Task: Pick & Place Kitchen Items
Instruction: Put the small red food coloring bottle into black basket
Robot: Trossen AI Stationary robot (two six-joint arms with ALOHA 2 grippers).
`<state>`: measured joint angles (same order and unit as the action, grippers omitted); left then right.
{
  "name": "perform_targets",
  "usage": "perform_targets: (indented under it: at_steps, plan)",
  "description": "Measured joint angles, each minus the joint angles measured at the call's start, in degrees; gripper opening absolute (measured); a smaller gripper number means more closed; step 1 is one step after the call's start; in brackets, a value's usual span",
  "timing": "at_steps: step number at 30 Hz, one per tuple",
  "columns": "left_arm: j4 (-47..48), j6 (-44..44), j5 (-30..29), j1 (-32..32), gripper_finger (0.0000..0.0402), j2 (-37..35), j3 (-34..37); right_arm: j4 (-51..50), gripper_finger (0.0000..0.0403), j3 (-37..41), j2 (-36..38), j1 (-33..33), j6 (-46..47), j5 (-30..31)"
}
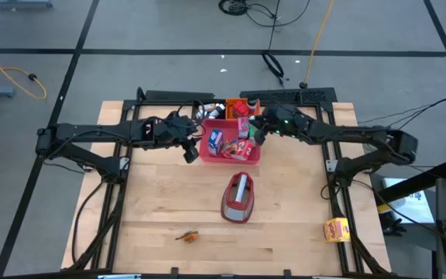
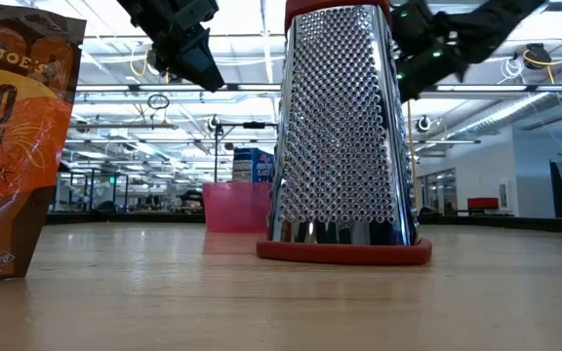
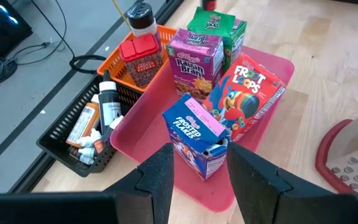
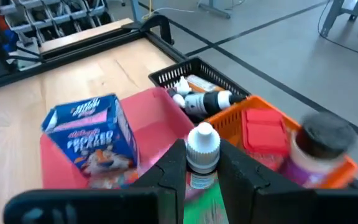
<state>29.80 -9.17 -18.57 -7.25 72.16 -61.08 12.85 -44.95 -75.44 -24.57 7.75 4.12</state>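
High view: wooden desk w/ pink tray at rear centre, cartons standing in it. Left gripper sits just beside tray's left edge; right gripper over tray's right rear corner. Grater lies on desk in front of tray, apart from it. Small orange-brown piece near front edge. Yellow packet at desk's right edge.

Low view: grater fills centre; tray and a blue carton behind it. Orange bag close at pic's left. Both arms come in from above.

Left wrist view: left gripper fingers part-open, nothing between them, poised above Frosted Flakes carton in tray. Froot Loops carton, Raisin Bran carton and green carton stand beyond. Orange basket and black basket w/ small bottles sit just beside tray.

Right wrist view: right gripper clamped narrow on small white bottle, held upright above tray. Frosted Flakes carton in tray. Orange basket and black basket beyond.
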Motion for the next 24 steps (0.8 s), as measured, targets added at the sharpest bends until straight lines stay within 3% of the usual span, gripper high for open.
perform_targets:
  at_steps: [16, 24]
  plan:
    - [-0.4, 0.0, 0.0, 0.0, 0.015, 1.9, 0.0, -1.6, 0.0058, -27.1, -25.2, -4.2, -2.9, -9.3]
    - [0.5, 0.9, 0.0, 0.0, 0.015, 3.0, 0.1, -1.4, 0.0058, -35.2, -34.5, -4.7, -2.6, -10.4]
